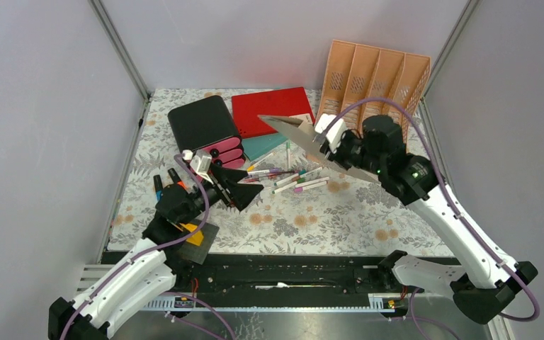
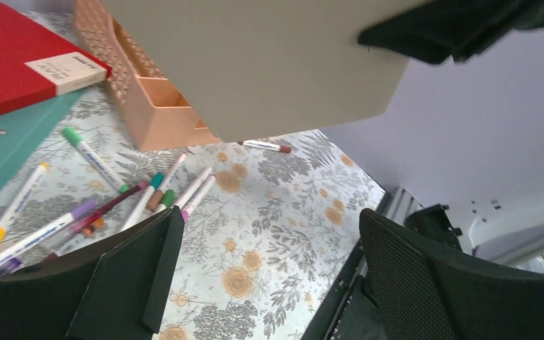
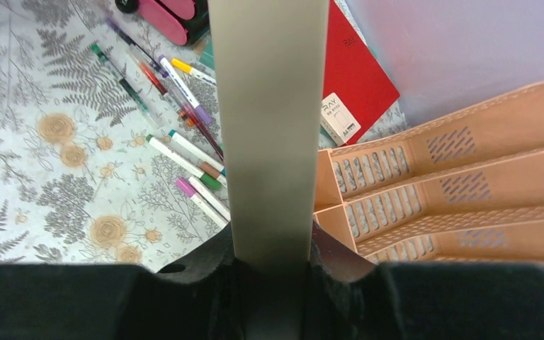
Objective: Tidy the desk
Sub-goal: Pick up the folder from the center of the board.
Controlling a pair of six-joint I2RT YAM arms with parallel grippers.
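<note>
At the top view's centre right, my right gripper (image 1: 324, 139) is clamped on a beige folder (image 1: 290, 130) above the floral desk (image 1: 312, 221); in the left wrist view, my left gripper (image 2: 269, 283) gapes empty; in the right wrist view, filing it into the peach rack (image 3: 467, 177) at right seems next.

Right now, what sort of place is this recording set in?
Probably a mock office desk inside a robot test cell: floral-cloth desk, peach file rack, scattered markers and a red folder, boxed in by plain grey walls.
</note>
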